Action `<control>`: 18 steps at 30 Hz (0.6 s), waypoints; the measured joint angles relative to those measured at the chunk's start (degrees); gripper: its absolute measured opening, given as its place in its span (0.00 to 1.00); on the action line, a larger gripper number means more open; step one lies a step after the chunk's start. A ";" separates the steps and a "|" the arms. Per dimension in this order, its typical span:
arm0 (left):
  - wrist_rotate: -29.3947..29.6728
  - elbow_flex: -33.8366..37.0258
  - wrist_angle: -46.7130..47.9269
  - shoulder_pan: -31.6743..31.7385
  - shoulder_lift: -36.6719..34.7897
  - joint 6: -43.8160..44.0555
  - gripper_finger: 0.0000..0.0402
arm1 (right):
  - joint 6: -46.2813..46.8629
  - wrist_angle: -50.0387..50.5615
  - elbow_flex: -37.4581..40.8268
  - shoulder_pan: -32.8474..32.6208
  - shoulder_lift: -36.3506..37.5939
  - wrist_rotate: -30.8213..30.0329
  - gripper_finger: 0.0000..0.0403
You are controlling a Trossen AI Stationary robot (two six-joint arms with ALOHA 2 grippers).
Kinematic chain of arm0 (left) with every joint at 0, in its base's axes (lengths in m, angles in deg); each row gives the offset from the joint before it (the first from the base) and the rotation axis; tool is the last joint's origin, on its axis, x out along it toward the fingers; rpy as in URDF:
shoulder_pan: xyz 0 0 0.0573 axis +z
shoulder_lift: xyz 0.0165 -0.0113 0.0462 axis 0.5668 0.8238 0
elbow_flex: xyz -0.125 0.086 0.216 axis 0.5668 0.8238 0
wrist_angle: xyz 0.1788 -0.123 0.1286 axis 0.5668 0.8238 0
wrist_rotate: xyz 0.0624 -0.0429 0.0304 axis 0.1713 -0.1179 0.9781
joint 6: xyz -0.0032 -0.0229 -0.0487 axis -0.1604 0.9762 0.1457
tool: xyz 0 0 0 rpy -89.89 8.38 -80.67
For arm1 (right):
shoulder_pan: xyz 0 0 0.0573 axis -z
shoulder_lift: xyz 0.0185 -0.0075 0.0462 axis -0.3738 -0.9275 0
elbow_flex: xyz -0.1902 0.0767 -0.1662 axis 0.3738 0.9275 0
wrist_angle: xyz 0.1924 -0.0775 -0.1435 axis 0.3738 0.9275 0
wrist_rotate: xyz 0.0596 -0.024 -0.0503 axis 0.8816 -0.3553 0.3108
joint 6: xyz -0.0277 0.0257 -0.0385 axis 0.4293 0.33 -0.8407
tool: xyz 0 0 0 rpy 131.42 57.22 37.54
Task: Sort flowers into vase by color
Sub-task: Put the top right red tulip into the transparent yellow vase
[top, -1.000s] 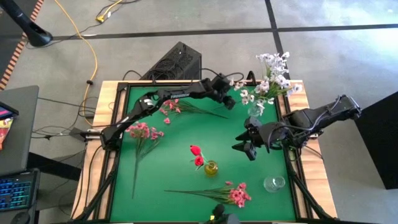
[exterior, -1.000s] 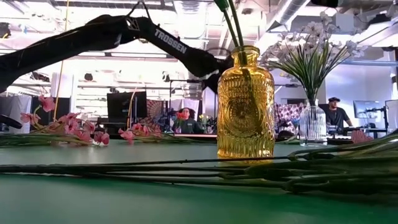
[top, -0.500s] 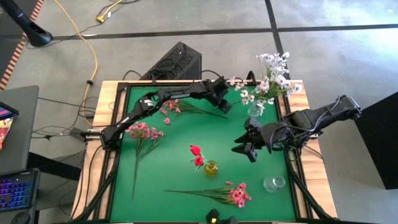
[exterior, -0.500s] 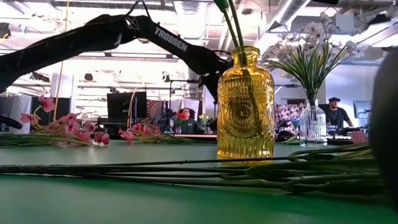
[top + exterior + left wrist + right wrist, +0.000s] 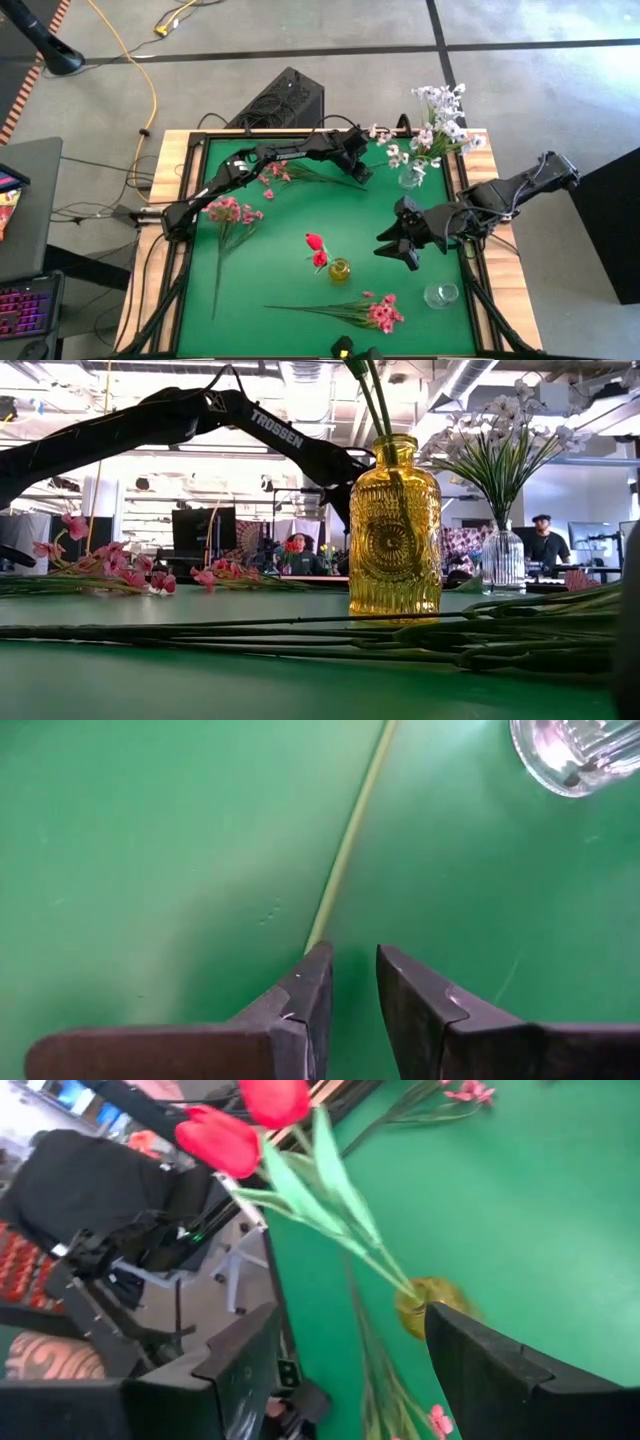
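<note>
A yellow glass vase (image 5: 340, 268) near the table's middle holds two red tulips (image 5: 316, 242). A clear vase (image 5: 410, 178) at the far right holds white sprays (image 5: 438, 120). A pink spray (image 5: 275, 172) lies at the far left-centre, with its stem (image 5: 345, 840) pointing at the clear vase. My left gripper (image 5: 358, 168) hangs over that stem's free end, its fingers a narrow gap apart (image 5: 350, 955) and nothing between them. My right gripper (image 5: 392, 248) is open and empty (image 5: 350, 1320), right of the yellow vase (image 5: 425, 1302) and facing it. My left gripper points down at the table. The cut end of the pink spray's stem (image 5: 312, 942) lies on the cloth right at the tip of one finger (image 5: 315, 970). I cannot tell whether it touches.
A second pink spray (image 5: 232, 212) lies at the left and a third (image 5: 380, 314) near the front edge, its stems crossing the low view (image 5: 400, 635). An empty clear glass vase (image 5: 440, 294) stands at the front right. Black rails border the green mat (image 5: 300, 210).
My left gripper has moved a little toward the table's left edge, away from the clear vase, and has come down to the pink spray's stem end. My right gripper has moved a little toward the near edge, still open.
</note>
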 joint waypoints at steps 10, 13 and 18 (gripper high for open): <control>1.02 0.00 0.54 -0.35 0.04 -1.78 0.15 | 1.78 -0.95 0.00 -3.32 0.00 1.51 0.69; 3.31 0.00 0.73 -0.83 0.04 -2.54 0.07 | 1.79 -0.95 0.00 -3.54 0.00 1.53 0.69; 4.10 0.00 0.21 -0.74 0.07 -1.86 0.01 | 1.34 -0.88 0.00 -3.54 0.00 1.51 0.69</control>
